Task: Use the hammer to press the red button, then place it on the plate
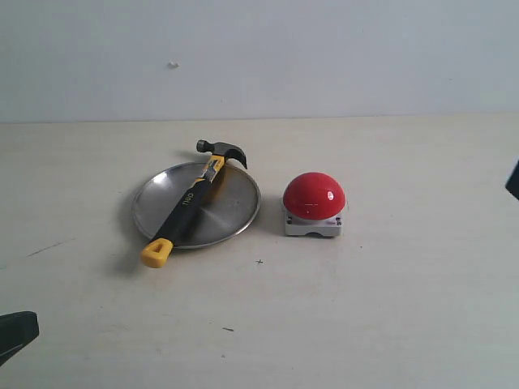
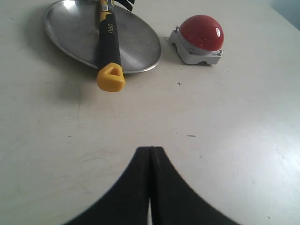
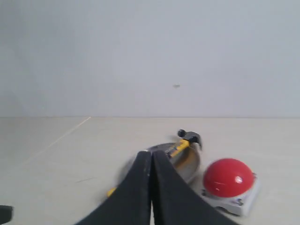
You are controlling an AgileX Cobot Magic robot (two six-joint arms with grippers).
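Left tool point(image 2: 150, 150) and right tool point(image 3: 151, 153) sit together, empty; the left should stay shut, the hammer point(image 1: 190, 198) already lying across the plate point(image 1: 231, 207), centre-left.

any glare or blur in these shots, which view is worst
exterior view: small white glint on the red button, soft shadow left of the plate; left wrist view: sharp, bright patch on the plate's rim; right wrist view: softest, the hammer looks smeared

Hammer point(image 1: 191, 203) lying diagonally across plate point(image 1: 235, 212), yellow end overhanging rim; red button point(image 1: 314, 195) beside plate.
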